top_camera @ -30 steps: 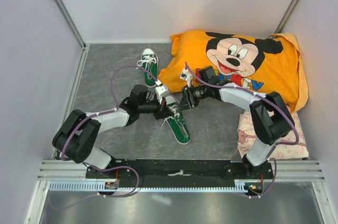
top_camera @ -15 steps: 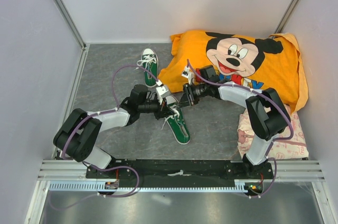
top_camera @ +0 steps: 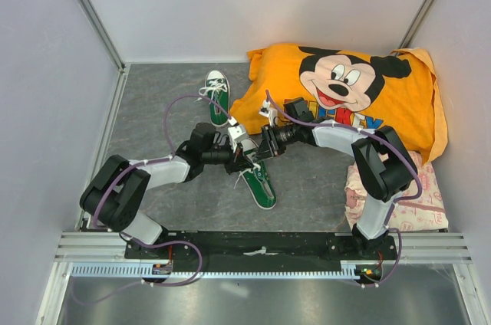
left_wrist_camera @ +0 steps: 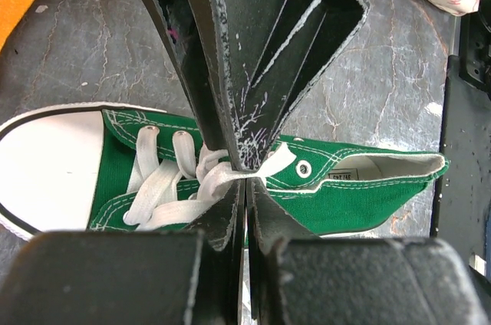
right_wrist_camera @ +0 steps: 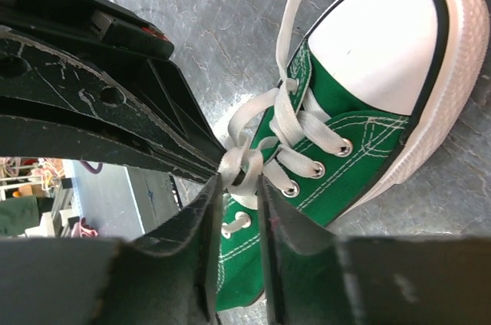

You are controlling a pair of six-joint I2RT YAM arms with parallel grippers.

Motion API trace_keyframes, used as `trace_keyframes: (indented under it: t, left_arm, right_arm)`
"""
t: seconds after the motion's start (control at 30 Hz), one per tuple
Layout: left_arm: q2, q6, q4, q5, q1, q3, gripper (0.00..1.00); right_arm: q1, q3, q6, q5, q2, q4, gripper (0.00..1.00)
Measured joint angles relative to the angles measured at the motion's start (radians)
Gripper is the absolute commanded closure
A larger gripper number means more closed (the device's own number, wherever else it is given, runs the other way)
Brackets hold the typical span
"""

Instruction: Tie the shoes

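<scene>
The near green shoe lies on the grey floor, toe towards the back. It also shows in the left wrist view and the right wrist view. My left gripper is shut on a white lace over its tongue. My right gripper meets it from the right. Its jaws stand a narrow gap apart around a lace loop at their tips. The loop is not squeezed flat. The second green shoe lies further back, laces loose.
The orange Mickey Mouse pillow fills the back right, its edge close behind my right gripper. A pink patterned cloth lies at the right by the right arm's base. Grey walls enclose the floor on three sides.
My right gripper has moved a little left, closer to the left gripper over the near shoe. The left gripper and both shoes have stayed put.
</scene>
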Motion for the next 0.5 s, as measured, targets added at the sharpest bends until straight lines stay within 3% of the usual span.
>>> trace_keyframes:
  t: [0.03,0.07,0.13,0.33,0.43,0.5]
  left_arm:
    - [0.002,0.001,0.001,0.0,-0.001,0.001,0.94]
    - [0.003,0.001,0.002,0.0,-0.002,0.002,0.94]
    - [0.003,0.003,0.003,0.0,-0.003,0.003,0.94]
    - [0.003,0.012,0.005,0.0,-0.005,0.005,0.93]
    - [0.003,0.016,0.005,0.0,-0.005,0.005,0.86]
    - [0.003,0.024,0.003,0.0,-0.005,0.005,0.75]
  right_arm:
    - [0.0,0.0,0.0,0.0,0.0,0.0,0.79]
    - [0.001,0.0,0.002,0.0,0.0,0.001,0.91]
    - [0.001,0.0,0.006,-0.001,0.0,0.004,1.0]
    - [0.001,0.0,0.011,0.0,0.0,0.006,1.0]
    - [0.0,0.0,0.011,0.011,-0.002,0.007,1.0]
    - [-0.002,0.0,0.011,0.027,-0.008,0.007,1.0]
